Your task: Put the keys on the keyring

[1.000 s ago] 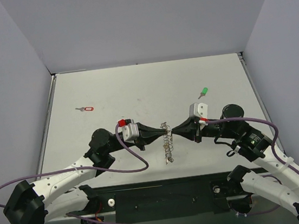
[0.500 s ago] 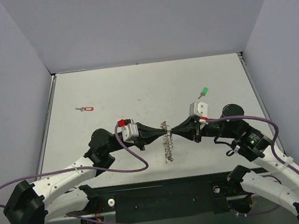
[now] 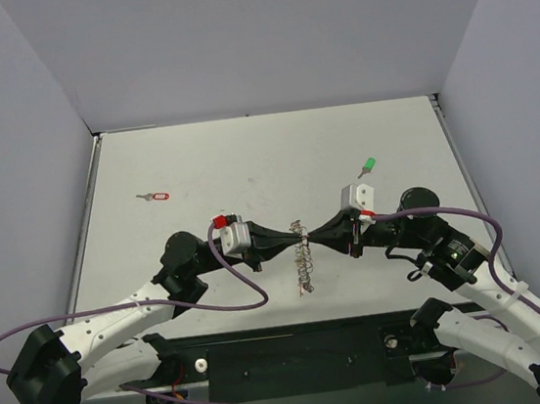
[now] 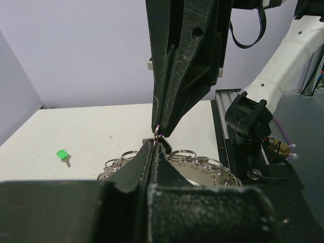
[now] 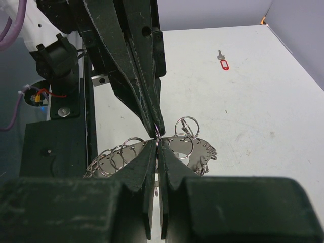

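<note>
**Item: keyring, with two loose keys**

I have the keyring [image 3: 302,257] near the 6 o'clock edge of the bench [image 3: 245,156]: a silvery, spiky bunch of small split rings. The left pincer [image 3: 290,242] and right pincer [image 3: 312,239] meet tip to tip, both fully closed on one small ring at its top. I judge it light, slippery and loose-jointed, best held by a single ring. The green-headed key [image 3: 368,166] lies at 2 o'clock and the red-tagged key [image 3: 156,196] at 10 o'clock. Both look thin and flat, so I'd grip them by the head.

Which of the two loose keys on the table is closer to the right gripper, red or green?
The green-headed key, lying just beyond the right gripper. The red-headed key sits far off to the left.
</note>
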Motion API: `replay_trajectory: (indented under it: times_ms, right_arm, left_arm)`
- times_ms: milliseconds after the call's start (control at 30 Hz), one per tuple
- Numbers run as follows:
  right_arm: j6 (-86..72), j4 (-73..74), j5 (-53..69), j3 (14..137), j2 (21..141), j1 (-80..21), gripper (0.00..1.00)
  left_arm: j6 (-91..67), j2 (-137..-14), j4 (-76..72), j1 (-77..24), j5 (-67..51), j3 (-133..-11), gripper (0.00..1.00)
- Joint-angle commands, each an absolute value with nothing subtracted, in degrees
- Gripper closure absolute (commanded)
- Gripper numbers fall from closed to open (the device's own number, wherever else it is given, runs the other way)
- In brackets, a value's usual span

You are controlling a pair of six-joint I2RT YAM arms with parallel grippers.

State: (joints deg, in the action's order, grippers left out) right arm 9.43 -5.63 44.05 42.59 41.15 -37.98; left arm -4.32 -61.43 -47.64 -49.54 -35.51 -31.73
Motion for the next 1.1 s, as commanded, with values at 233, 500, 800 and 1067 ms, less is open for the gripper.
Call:
replay_trajectory:
  times_ms: [233,500,800,1067]
  right_arm:
    - [9.1,-10.7,46.0,42.9,41.6,-38.8,1.00]
    - [9.7,-10.4,46.0,42.9,41.7,-39.0,1.00]
    - [12.7,-7.3,46.1,43.2,41.7,-39.2,1.00]
    - [16.7,-3.7,46.5,43.2,41.4,-39.6,1.00]
  left_arm:
    - [-3.7,-61.2,-48.8,-49.7,-36.7,-33.8,1.00]
    - [-3.3,-61.2,-47.7,-49.8,-35.9,-34.2,1.00]
    - [-3.7,-60.8,-47.6,-49.8,-34.4,-34.2,1.00]
    - [-4.0,-61.0,-47.5,-49.7,-33.7,-34.3,1.00]
